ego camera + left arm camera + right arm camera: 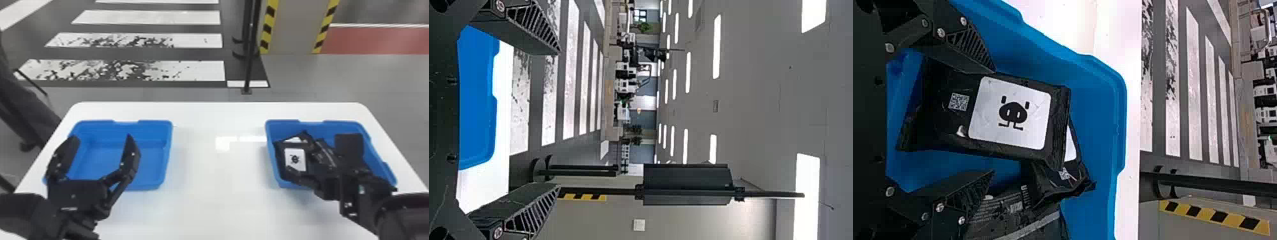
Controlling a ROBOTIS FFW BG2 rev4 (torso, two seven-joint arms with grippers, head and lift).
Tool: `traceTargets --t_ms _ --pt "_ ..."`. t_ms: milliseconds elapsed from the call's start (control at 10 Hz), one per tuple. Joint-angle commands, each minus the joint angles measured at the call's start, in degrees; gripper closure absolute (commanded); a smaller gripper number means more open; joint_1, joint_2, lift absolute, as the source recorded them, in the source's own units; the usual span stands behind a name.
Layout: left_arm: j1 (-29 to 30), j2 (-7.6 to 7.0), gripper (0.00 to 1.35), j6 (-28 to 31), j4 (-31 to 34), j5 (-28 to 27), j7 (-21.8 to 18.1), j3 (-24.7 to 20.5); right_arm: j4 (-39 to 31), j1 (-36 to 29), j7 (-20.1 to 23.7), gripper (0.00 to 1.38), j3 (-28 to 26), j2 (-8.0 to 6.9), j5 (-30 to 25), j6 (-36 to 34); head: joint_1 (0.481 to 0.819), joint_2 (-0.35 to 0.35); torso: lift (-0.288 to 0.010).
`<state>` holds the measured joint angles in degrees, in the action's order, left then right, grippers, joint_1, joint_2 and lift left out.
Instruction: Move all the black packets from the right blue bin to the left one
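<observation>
In the head view, my left gripper (pixel 102 138) stands open over the left blue bin (pixel 166 150), whose bare blue floor shows. The left wrist view has this open gripper (pixel 559 119) with nothing between its fingers. My right gripper (pixel 319 153) is low over the right blue bin (pixel 343 124). Seen from the right wrist, this gripper (pixel 993 121) is open, its fingers on either side of a black packet (pixel 945 120) with a white label. One finger is close to the packet's edge; a gap separates the other. Another black packet (pixel 1050 187) lies partly beneath, beside a printed one (pixel 1018 215).
Both bins stand on a white table (pixel 217 178), with a wide stretch of tabletop between them. Behind the table's far edge a thin black post (pixel 250 63) rises from the floor. A striped yellow and black pillar (pixel 292 28) stands farther back.
</observation>
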<state>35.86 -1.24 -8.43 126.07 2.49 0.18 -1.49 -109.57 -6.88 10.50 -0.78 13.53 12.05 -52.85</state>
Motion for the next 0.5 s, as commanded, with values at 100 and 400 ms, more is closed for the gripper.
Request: traceTargets --t_ms 100,400 --pt "0.0 -0.07 0.09 0.0 0.0 -0.1 0.0 0.1 1.1 0.4 0.0 0.32 0.4 -0.08 0.7 1.1 0.695 -0.002 -0.140" --pt "0.1 0.01 0.09 -0.1 -0.1 -0.1 0.0 0.1 2.9 2.0 0.7 0.71 0.8 -0.08 1.7 0.3 0.695 0.007 -0.140"
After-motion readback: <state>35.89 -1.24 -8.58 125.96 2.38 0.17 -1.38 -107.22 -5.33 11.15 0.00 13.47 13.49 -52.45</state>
